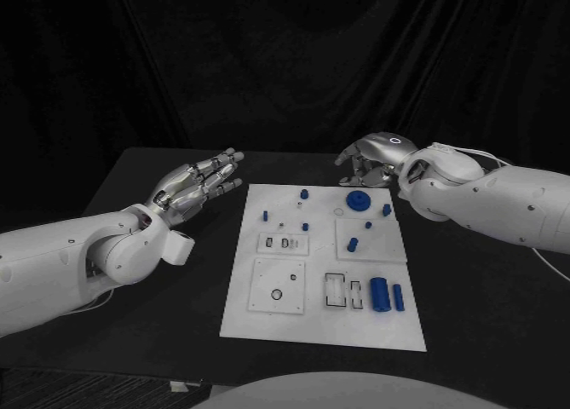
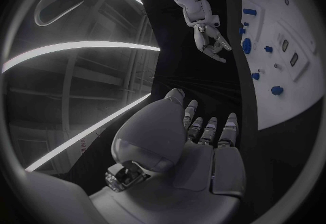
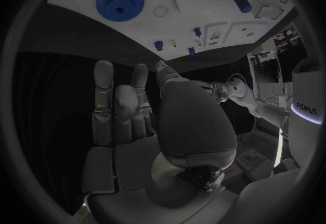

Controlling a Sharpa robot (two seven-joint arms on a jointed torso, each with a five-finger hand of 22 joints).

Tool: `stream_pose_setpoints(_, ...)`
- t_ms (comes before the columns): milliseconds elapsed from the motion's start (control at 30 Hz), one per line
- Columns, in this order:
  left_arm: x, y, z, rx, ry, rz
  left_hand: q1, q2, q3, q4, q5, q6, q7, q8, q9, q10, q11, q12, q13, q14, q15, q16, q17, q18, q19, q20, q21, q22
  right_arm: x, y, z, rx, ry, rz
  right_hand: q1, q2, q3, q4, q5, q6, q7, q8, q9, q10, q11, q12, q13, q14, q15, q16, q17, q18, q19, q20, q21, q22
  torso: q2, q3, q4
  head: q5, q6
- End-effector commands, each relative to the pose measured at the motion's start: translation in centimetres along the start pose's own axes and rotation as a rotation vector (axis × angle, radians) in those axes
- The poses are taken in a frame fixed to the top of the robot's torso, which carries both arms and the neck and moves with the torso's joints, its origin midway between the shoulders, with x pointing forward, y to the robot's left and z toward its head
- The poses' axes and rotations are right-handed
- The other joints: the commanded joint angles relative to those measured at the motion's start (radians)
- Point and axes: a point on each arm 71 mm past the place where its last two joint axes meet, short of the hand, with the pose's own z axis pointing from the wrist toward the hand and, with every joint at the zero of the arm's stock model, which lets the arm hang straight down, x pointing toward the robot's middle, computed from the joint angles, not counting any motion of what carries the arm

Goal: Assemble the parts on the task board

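Observation:
The white task board [image 1: 321, 328] lies in the middle of the black table. A blue gear [image 1: 357, 201] sits near its far edge, with small blue pegs [image 1: 306, 227] around it. A large blue cylinder [image 1: 379, 293] and a thinner one [image 1: 398, 295] lie at the near right. My left hand [image 1: 198, 183] hovers off the board's far left corner, fingers stretched out and apart, holding nothing. My right hand [image 1: 373, 162] hangs just beyond the far edge, behind the gear, fingers loosely bent and empty. The right wrist view shows the gear [image 3: 120, 0] ahead of the right hand's fingers [image 3: 103, 99].
Two raised white plates with slots [image 1: 285, 244] and holes [image 1: 278, 285] stand on the board's left half. Black tabletop [image 1: 481, 290] runs along both sides of the board. A dark curtain hangs behind the table.

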Motion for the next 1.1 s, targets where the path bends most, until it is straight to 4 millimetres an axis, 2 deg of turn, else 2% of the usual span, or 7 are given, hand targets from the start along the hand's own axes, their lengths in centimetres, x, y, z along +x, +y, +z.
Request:
stream_pose_setpoints(33,0.1,-0.1,0.0,0.014,0.016,-0.003,0.009,-0.003,0.007,-0.001,0.007,0.003,0.002,0.004,0.001,0.001,0.004,-0.001,0.0,0.002,0.005,0.004,0.001,0.01,0.004,0.001,0.006,0.001,1.0,-1.2,-0.8,0.123,0.05,0.085,-0.019,-0.005,-0.011,0.008,0.009,0.018,0.0,0.011,0.022,0.073,-0.007,0.225,0.259,0.078,-0.01,0.158,0.243,-0.029,0.065,-0.006,0.099,0.102,-0.006,-0.002,-0.0032,0.003,-0.002)
stream_pose_setpoints(67,0.1,-0.1,0.0,0.014,0.016,-0.003,0.009,-0.003,0.007,-0.001,0.007,0.003,0.002,0.004,0.001,0.001,0.004,-0.001,0.0,0.002,0.005,0.004,0.001,0.01,0.004,0.001,0.006,0.001,1.2,-1.5,-1.0,0.138,0.056,0.089,-0.023,-0.009,-0.016,0.007,0.019,0.029,-0.005,0.018,0.031,0.209,-0.011,0.455,0.582,0.098,-0.01,0.188,0.294,-0.04,0.109,-0.016,0.159,0.156,-0.007,-0.0027,-0.0044,0.004,-0.003)
stream_pose_setpoints(167,0.1,-0.1,0.0,0.014,0.017,-0.004,0.009,-0.003,0.007,-0.001,0.007,0.003,0.002,0.004,0.001,0.001,0.004,-0.001,0.0,0.002,0.005,0.004,0.001,0.01,0.004,0.001,0.006,0.001,2.1,-2.1,-1.6,0.177,0.076,0.098,-0.038,-0.006,-0.02,0.015,0.045,0.05,-0.002,0.064,0.076,0.351,-0.011,0.66,0.911,0.136,-0.014,0.261,0.428,-0.079,0.221,-0.021,0.347,0.335,-0.01,-0.004,-0.0062,0.005,-0.005)
stream_pose_setpoints(267,0.1,0.0,-0.1,0.013,0.019,-0.005,0.01,-0.003,0.008,-0.001,0.007,0.003,0.002,0.004,0.001,0.001,0.004,-0.001,0.0,0.003,0.006,0.005,0.001,0.01,0.005,0.001,0.007,0.001,2.9,-2.5,-1.9,0.206,0.104,0.101,-0.042,-0.019,-0.017,0.024,0.061,0.041,0.005,0.113,0.12,0.351,-0.005,0.66,0.911,0.137,-0.01,0.263,0.432,-0.113,0.291,-0.014,0.493,0.477,-0.012,-0.0035,-0.0091,0.009,-0.007)
stream_pose_setpoints(400,0.1,0.0,-0.1,0.012,0.021,-0.007,0.01,-0.003,0.008,-0.001,0.007,0.003,0.002,0.004,0.001,0.001,0.004,-0.001,0.0,0.003,0.006,0.005,0.001,0.01,0.005,0.001,0.007,0.001,3.7,-2.9,-2.0,0.237,0.147,0.097,-0.056,-0.027,-0.017,0.038,0.065,0.014,0.009,0.125,0.135,0.351,0.004,0.66,0.911,0.137,-0.004,0.263,0.432,-0.119,0.304,-0.011,0.523,0.509,-0.011,-0.003,-0.0097,0.011,-0.009)
stream_pose_setpoints(767,0.1,0.0,-0.1,0.01,0.023,-0.009,0.011,-0.002,0.01,-0.001,0.007,0.003,0.002,0.004,0.001,0.002,0.005,0.0,0.0,0.004,0.007,0.005,0.001,0.01,0.006,0.002,0.007,0.001,4.8,-3.2,-2.1,0.273,0.211,0.07,-0.054,-0.022,-0.004,0.029,0.095,-0.086,0.03,0.071,0.103,0.351,0.023,0.66,0.911,0.137,0.012,0.263,0.432,-0.121,0.304,0.005,0.535,0.525,-0.009,-0.0033,-0.0052,0.006,-0.008)
stream_pose_setpoints(1100,0.1,0.0,-0.1,0.009,0.026,-0.011,0.012,-0.002,0.011,-0.002,0.008,0.003,0.002,0.004,0.001,0.002,0.005,0.0,0.0,0.004,0.008,0.006,0.001,0.01,0.006,0.002,0.008,0.002,5.2,-3.0,-1.8,0.262,0.22,0.033,-0.036,-0.018,0.005,0.013,0.121,-0.102,0.034,0.053,0.082,0.351,0.026,0.66,0.911,0.137,0.015,0.263,0.432,-0.12,0.3,0.009,0.532,0.525,-0.011,-0.0051,-0.0036,0.003,-0.011)
